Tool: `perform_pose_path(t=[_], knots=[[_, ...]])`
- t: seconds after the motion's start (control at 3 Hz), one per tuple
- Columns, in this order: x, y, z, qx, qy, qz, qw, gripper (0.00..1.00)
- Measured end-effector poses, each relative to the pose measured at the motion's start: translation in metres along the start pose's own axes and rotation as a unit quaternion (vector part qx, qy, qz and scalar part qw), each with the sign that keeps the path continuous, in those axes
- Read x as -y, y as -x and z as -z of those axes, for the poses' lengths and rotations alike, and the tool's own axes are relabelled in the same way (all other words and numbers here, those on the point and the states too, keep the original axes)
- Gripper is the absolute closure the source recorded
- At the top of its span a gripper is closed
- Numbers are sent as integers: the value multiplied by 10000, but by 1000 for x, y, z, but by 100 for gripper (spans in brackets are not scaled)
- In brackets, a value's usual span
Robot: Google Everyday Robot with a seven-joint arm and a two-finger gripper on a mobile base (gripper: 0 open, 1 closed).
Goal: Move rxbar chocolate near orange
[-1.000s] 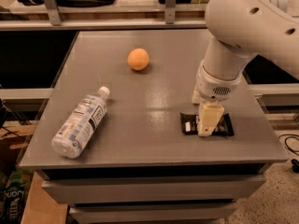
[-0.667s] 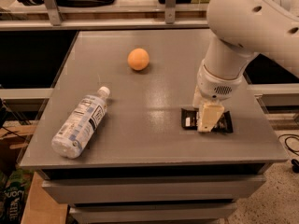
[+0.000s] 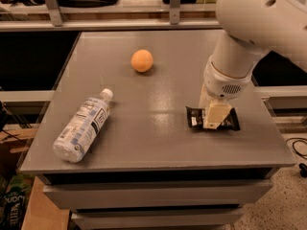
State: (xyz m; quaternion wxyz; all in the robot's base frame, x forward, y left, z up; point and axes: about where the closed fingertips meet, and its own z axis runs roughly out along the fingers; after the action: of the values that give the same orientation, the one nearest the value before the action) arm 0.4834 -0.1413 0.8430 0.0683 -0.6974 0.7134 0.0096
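Observation:
The rxbar chocolate (image 3: 194,117), a flat black wrapper with a small white patch, is held in my gripper, just off the right part of the grey table (image 3: 158,138). My gripper (image 3: 213,116) is straight above it, reaching down onto its middle and hiding that part. The white arm (image 3: 240,56) comes in from the upper right. The orange (image 3: 142,60) sits alone on the far middle of the table, well to the left of and beyond the gripper.
A clear plastic water bottle (image 3: 81,126) lies on its side at the front left of the table. A shelf rail with metal posts (image 3: 53,6) runs behind the table. The table's right edge is close to the bar.
The arm has shifted only slightly, lifting the bar. The orange and the bottle have not moved.

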Motion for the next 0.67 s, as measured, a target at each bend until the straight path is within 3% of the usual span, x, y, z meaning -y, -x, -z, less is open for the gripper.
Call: perform_pose_path(t=[0.67], knots=[[13, 10, 47, 92, -536, 133, 9984, 100]])
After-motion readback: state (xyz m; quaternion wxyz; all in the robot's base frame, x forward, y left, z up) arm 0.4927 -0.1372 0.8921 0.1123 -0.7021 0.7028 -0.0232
